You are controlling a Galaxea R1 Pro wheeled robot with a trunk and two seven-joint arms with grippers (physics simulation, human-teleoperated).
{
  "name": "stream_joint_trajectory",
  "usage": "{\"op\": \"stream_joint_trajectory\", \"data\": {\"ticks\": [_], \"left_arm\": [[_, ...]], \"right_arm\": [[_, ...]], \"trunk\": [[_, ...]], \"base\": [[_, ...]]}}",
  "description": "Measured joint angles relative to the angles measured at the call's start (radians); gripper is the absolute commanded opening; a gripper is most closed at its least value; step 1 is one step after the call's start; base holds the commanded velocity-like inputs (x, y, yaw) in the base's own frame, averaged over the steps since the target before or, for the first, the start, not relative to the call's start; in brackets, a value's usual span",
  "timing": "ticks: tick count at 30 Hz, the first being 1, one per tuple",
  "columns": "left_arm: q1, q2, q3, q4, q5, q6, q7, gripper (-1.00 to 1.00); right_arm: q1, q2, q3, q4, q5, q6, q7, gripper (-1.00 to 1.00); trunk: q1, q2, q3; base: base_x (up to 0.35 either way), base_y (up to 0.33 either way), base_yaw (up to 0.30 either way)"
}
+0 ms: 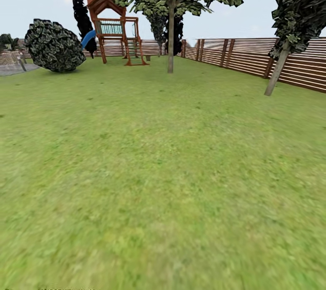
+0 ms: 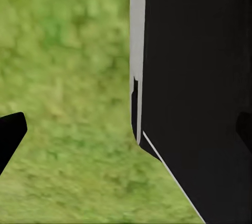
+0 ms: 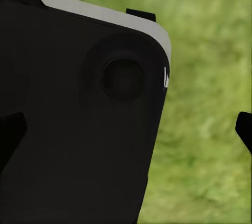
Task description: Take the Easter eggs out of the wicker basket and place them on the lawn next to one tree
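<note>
The lawn (image 1: 163,167) spreads wide and flat ahead of me in the garden. A tree (image 1: 170,36) with a straight pale trunk stands far ahead at centre. Another tree (image 1: 277,72) with a leaning trunk stands at the right by the fence. The Easter eggs and the wicker basket are out of view. In the left wrist view my left gripper (image 2: 126,132) is open over grass, beside a black panel (image 2: 199,98) of my own body. My right gripper (image 3: 126,129) is open too, its dark fingertips (image 3: 244,129) wide apart in front of a black body panel (image 3: 79,119).
A brown slatted fence (image 1: 253,59) runs along the right and the back. A wooden play frame (image 1: 115,31) with a blue slide stands far back, beside a thin black tree (image 1: 82,18). A round dark bush (image 1: 53,46) sits at the far left.
</note>
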Motion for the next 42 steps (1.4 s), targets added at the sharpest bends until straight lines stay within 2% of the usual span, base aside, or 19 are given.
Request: {"op": "stream_joint_trajectory", "data": {"ticks": [4,11,16,21,26,32,38,42], "left_arm": [[0.000,-0.018,0.000,-0.002,0.000,0.000,0.000,1.00],[0.000,-0.017,0.001,-0.064,0.001,0.000,-0.001,1.00],[0.000,-0.023,0.001,-0.065,0.001,0.000,-0.001,1.00],[0.000,-0.037,0.000,-0.075,0.001,0.000,-0.002,1.00],[0.000,-0.061,0.000,-0.075,0.001,0.000,-0.007,1.00],[0.000,-0.064,0.001,-0.068,0.001,0.000,-0.007,1.00],[0.000,-0.065,0.001,-0.065,0.002,0.000,-0.007,1.00],[0.000,-0.060,0.005,-0.064,0.003,0.000,-0.007,1.00]], "right_arm": [[0.000,0.000,0.000,0.000,0.000,0.001,0.000,1.00],[0.000,0.000,0.002,0.000,-0.002,0.004,0.001,1.00],[0.000,-0.001,0.004,0.000,-0.001,0.006,0.003,1.00],[0.000,-0.002,0.021,0.000,0.036,0.006,0.002,1.00],[0.000,-0.003,0.022,0.000,0.045,0.005,0.001,1.00],[0.000,-0.003,0.022,0.001,0.044,0.003,0.001,1.00],[0.000,-0.005,0.022,0.000,0.044,0.002,0.000,1.00],[0.000,-0.004,0.023,0.000,0.046,0.002,0.000,1.00]], "trunk": [[0.000,0.000,0.005],[0.000,0.000,0.010],[0.000,0.000,0.010],[0.000,0.000,0.010],[0.000,0.000,0.009],[0.000,0.000,0.006],[0.000,0.000,0.005],[-0.001,0.000,0.005]], "base": [[0.000,0.000,0.202],[0.000,0.000,0.217],[0.000,0.000,0.020],[0.000,0.000,0.000],[0.000,0.000,0.104],[0.000,0.000,0.200],[0.015,0.000,0.023],[0.274,0.000,0.001]]}}
